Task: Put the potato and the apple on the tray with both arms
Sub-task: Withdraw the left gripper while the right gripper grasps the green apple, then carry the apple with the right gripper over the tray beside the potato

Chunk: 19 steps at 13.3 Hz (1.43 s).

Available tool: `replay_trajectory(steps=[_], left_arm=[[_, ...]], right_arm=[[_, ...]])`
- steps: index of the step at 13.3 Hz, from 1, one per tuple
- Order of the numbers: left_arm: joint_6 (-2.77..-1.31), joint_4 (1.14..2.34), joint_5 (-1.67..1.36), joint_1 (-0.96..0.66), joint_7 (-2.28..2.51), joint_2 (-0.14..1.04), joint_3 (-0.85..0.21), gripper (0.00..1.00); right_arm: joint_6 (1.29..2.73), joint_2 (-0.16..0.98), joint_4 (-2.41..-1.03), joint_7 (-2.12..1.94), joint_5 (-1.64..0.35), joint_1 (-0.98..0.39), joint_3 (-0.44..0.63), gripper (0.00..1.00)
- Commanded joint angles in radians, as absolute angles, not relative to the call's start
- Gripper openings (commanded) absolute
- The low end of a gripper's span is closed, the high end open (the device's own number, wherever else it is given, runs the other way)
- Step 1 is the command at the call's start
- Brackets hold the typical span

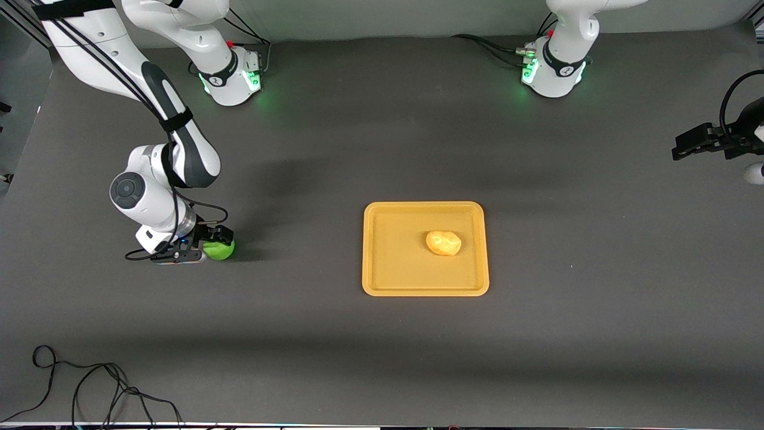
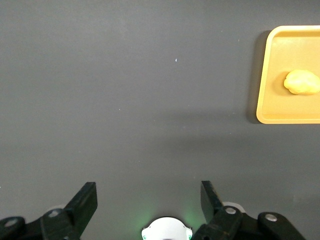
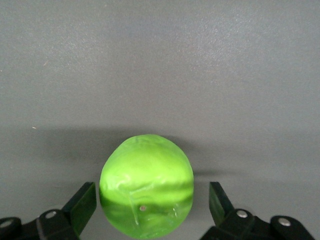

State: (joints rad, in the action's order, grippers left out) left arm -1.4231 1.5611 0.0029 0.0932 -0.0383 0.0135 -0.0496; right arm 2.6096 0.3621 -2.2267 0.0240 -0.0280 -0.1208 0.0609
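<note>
1. Two fingers of the right gripper point(image 3: 152, 207) stand wide apart with the apple point(image 3: 146, 192) sitting between them; a clear gap shows on the right side of the fruit and a sliver on the left, so neither finger point(image 3: 80, 207) touches it yet. The apple is round, so no long axis matters here; what counts is that it lies within the opening, and a straight squeeze looks enough to catch it.

2. From the high camera the right gripper point(image 1: 197, 248) is down at the table point(image 1: 382, 358) toward the right arm's end, with the apple point(image 1: 219, 249) resting on the dark surface at its tip. The fruit looks not yet lifted.

3. Outward from there, the tray point(image 1: 382, 280) lies well apart from the apple, near the middle of the table. The potato point(image 1: 443, 243) already rests on it, toward the side nearer the left arm, which leaves bare tray floor on the side facing the apple. I judge the coming carry runs straight along the table toward that bare part.

4. The left gripper point(image 2: 150, 205) also has its fingers spread wide and holds nothing. It hangs at the left arm's end point(image 1: 695, 143) of the table, well away from the tray, and that arm waits. Its wrist view takes in the tray point(image 2: 265, 75) and the potato point(image 2: 301, 81) from a distance.

5. Of the two arms, the right one is plainly the one placed for the apple; half the task appears done.
</note>
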Motion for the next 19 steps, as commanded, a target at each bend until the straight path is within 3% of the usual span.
replay_trajectory(steps=[1,3,4,7,11,16,19], left_arm=[[-1.405,1.566,0.003,0.089,-0.038,-0.003,-0.045,0.92],[-1.402,1.568,0.003,0.04,-0.034,-0.003,-0.005,0.91],[-1.405,1.569,0.003,0.005,-0.031,-0.003,0.029,0.91],[-1.433,1.591,0.005,-0.003,-0.029,0.003,0.035,0.91],[-1.546,1.692,0.005,-0.02,-0.025,0.0,0.035,0.91],[-1.577,1.713,0.005,-0.038,-0.017,0.011,0.038,0.9],[-1.588,1.723,0.011,-0.044,0.02,0.011,0.038,0.9]], right_arm=[[2.629,0.383,-2.21,0.025,-0.048,-0.126,0.066,0.83],[2.626,0.377,-2.203,0.015,-0.046,-0.127,0.066,0.53],[2.62,0.367,-2.197,0.006,-0.048,-0.127,0.066,0.5],[2.551,0.29,-2.14,-0.008,-0.037,-0.129,0.067,0.5],[2.182,0.267,-1.831,0.008,-0.034,-0.167,0.064,0.5],[1.869,0.408,-1.395,0.222,0.041,-0.357,0.063,0.49],[1.787,0.544,-1.194,0.455,0.037,-0.503,0.061,0.49]])
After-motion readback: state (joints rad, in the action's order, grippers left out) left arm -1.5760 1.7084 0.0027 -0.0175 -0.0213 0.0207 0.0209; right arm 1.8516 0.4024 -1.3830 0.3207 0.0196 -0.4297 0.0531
